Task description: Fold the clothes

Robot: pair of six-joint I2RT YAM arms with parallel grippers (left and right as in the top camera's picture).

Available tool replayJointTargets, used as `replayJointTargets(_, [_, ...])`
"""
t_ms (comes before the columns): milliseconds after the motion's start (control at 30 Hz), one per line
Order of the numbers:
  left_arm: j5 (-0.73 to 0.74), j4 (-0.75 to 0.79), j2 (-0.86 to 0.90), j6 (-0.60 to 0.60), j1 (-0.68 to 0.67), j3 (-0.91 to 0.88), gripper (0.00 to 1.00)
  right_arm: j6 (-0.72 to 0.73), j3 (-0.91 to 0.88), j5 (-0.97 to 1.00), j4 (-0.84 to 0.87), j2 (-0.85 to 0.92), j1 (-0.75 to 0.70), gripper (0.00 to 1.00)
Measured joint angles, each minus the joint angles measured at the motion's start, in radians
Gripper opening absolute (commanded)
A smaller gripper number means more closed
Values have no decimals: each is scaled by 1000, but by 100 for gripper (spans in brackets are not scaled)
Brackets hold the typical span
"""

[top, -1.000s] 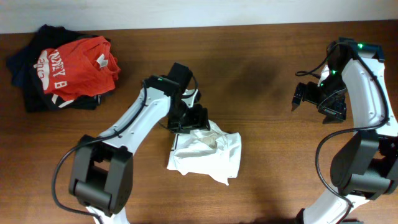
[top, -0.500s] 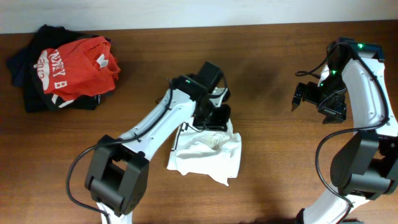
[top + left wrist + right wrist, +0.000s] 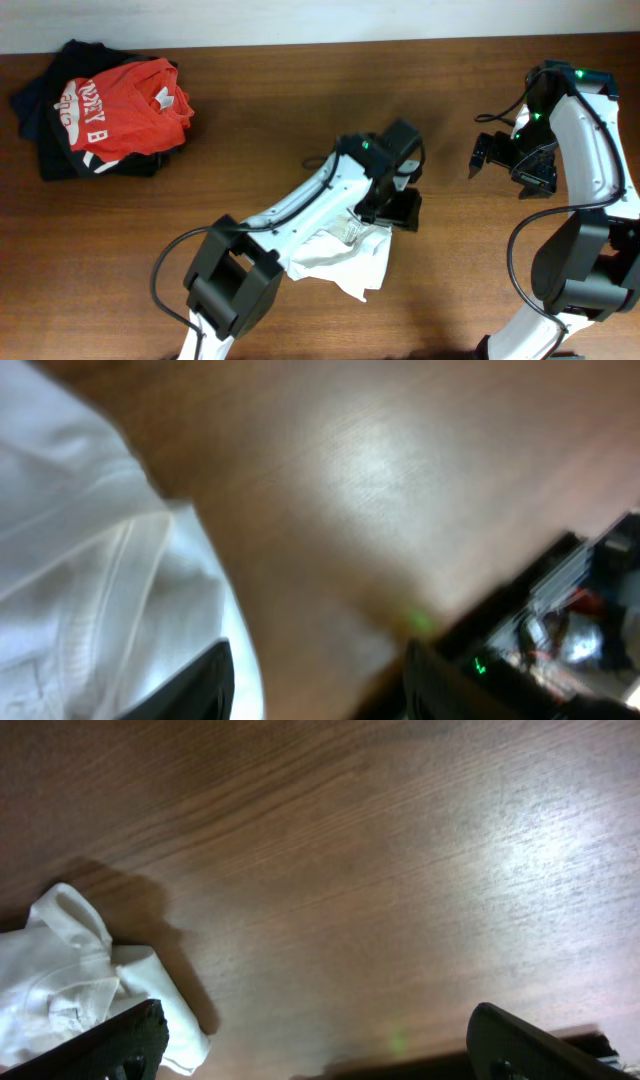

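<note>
The clothes (image 3: pixel 338 258) are one crumpled white garment lying bunched on the brown table, below and left of my left gripper (image 3: pixel 398 208). In the left wrist view the white fabric (image 3: pixel 90 570) fills the left side. My left gripper (image 3: pixel 320 682) is open there, with bare wood between its fingers and the left finger (image 3: pixel 212 682) over the fabric's edge. My right gripper (image 3: pixel 505 165) hangs far to the right, away from the garment. In its own view the right gripper (image 3: pixel 335 1042) is wide open over bare wood, with the white garment (image 3: pixel 70 975) at the lower left.
A pile of dark garments with a red lettered T-shirt (image 3: pixel 120 105) on top lies at the table's far left corner. The table's back edge meets a pale wall (image 3: pixel 320 18). My left arm (image 3: pixel 300 215) stretches across the garment's upper left.
My left gripper has swept to the right along the garment's top edge and now stands past its upper right corner. The right arm has not moved.
</note>
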Motion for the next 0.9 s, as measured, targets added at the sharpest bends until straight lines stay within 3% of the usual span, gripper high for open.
replayJointTargets(133, [-64,-375,-11,54,5,333,61,0,0,0,-1,0,0,99])
replayJointTargets(233, [-182,-584,-26,69,35,447,62,0,0,0,0,0,0,99])
replayJointTargets(400, [-275,-605,-40,115,143,443,63,0,0,0,0,0,0,99])
replayJointTargets(500, [-298,-603,-69,134,180,356,63,0,0,0,-1,0,0,99])
replayJointTargets(700, [-315,-594,-200,151,191,-31,64,0,0,0,0,0,0,99])
replayJointTargets(900, [-290,-367,-208,165,222,-290,66,0,0,0,0,0,0,99])
